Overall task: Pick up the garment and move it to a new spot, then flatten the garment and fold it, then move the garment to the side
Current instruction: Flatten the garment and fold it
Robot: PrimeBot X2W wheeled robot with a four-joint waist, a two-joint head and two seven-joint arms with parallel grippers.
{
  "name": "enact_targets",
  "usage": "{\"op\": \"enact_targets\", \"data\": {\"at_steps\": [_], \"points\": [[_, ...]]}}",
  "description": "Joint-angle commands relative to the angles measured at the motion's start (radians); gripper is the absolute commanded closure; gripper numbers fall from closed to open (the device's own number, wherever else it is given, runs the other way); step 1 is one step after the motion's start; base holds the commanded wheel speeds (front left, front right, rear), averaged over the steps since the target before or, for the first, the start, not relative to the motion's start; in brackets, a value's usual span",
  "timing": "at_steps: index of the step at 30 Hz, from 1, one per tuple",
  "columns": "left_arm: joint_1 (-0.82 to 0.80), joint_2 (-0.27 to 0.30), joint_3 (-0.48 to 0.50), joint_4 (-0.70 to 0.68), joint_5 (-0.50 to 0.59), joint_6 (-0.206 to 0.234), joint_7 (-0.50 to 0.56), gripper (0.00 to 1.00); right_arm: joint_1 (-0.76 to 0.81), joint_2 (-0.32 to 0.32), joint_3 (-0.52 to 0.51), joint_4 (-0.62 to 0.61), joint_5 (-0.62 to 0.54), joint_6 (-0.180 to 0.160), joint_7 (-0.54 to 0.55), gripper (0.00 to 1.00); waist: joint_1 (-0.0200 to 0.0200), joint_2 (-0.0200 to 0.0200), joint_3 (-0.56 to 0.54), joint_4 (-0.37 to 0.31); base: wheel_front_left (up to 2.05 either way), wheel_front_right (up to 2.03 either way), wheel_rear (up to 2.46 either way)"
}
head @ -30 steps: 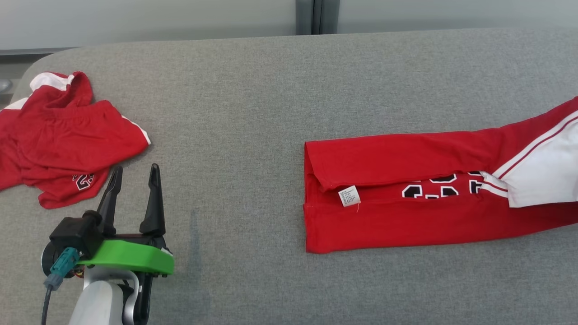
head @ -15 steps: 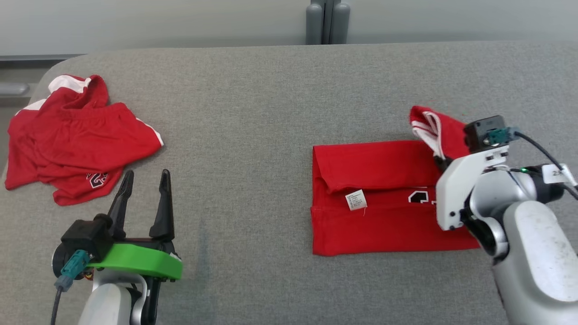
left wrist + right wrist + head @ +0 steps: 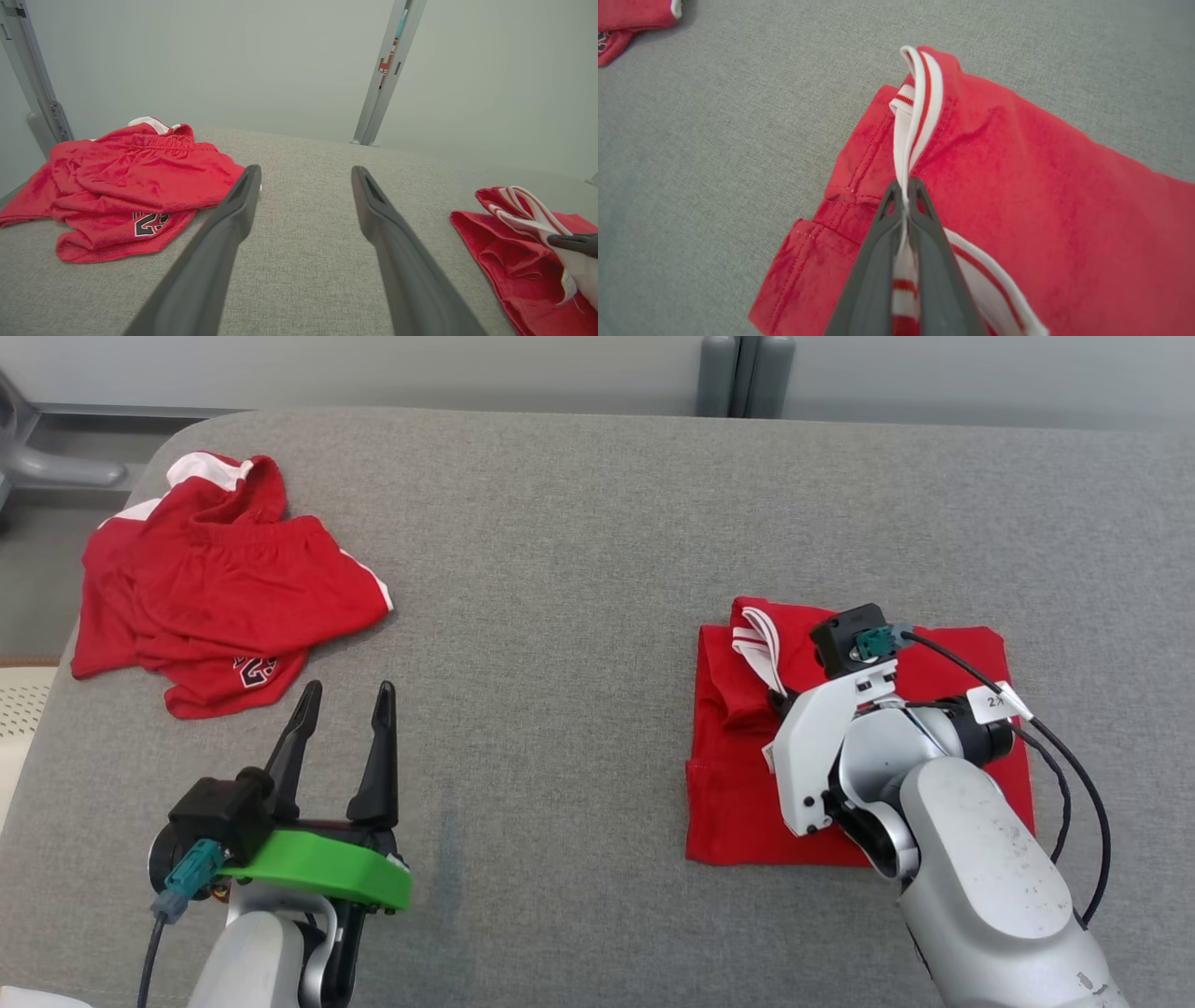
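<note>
We see the red jersey [image 3: 738, 784] lying folded into a rough square on the right side of the grey padded table [image 3: 560, 616]. Our right gripper [image 3: 904, 186] is clenched on its white-and-red striped trim [image 3: 920, 88], which stands lifted above the fold. Our left gripper [image 3: 348, 691] hangs over bare table with fingers spread and nothing between them, near the crumpled red shorts [image 3: 233, 588] at the far left.
</note>
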Motion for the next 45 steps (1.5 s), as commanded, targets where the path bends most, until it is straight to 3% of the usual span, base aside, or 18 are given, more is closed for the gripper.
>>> {"op": "enact_targets", "data": {"at_steps": [1, 18, 19, 20, 26, 29, 32, 38, 45], "points": [[-0.01, 0.0, 0.0, 0.003, -0.01, -0.002, 0.0, 0.0, -0.013, 0.0, -0.001, 0.009, -0.003, -0.001, -0.013, 1.0, 0.0, 0.0, 0.002, 0.008, 0.0, 0.0, 0.0], [-0.01, -0.001, 0.014, 0.005, -0.008, -0.002, 0.0, 0.0, -0.061, 0.006, 0.071, 0.117, 0.107, -0.001, -0.066, 1.0, 0.0, 0.0, 0.005, 0.003, 0.0, 0.0, 0.0], [-0.011, -0.001, 0.015, 0.005, -0.008, -0.002, 0.0, 0.0, -0.063, 0.006, 0.076, 0.119, 0.122, -0.001, -0.076, 0.16, 0.0, 0.0, 0.004, 0.003, 0.0, 0.0, 0.0], [-0.011, 0.0, 0.015, 0.006, -0.009, -0.002, 0.0, 0.0, -0.066, 0.007, 0.075, 0.118, 0.144, -0.001, -0.09, 0.0, 0.0, 0.0, 0.004, 0.003, 0.0, 0.0, 0.0], [-0.001, 0.004, 0.02, 0.006, -0.011, -0.002, 0.0, 0.0, -0.074, 0.006, 0.111, 0.043, 0.414, -0.001, -0.174, 0.0, 0.0, 0.0, -0.005, -0.004, 0.0, 0.0, 0.0], [0.006, 0.005, 0.025, 0.003, -0.006, -0.002, 0.0, 0.0, -0.077, 0.005, 0.102, -0.011, 0.472, -0.001, -0.214, 0.0, 0.0, 0.0, -0.011, -0.012, 0.0, 0.0, 0.0], [0.01, 0.004, 0.028, 0.0, -0.002, -0.002, 0.0, 0.0, -0.066, 0.005, 0.05, -0.06, 0.439, -0.001, -0.258, 0.0, 0.0, 0.0, -0.017, -0.019, 0.0, 0.0, 0.0], [0.017, -0.006, 0.029, -0.005, 0.005, -0.002, 0.0, 0.0, 0.028, -0.06, -0.113, -0.187, 0.219, -0.001, -0.377, 0.0, 0.0, 0.0, -0.028, -0.039, 0.0, 0.0, 0.0], [0.023, -0.009, 0.042, -0.007, 0.012, -0.002, 0.0, 0.0, 0.16, -0.092, -0.23, -0.228, 0.028, -0.001, -0.505, 0.0, 0.0, 0.0, -0.047, -0.077, 0.0, 0.0, 0.0]]}}
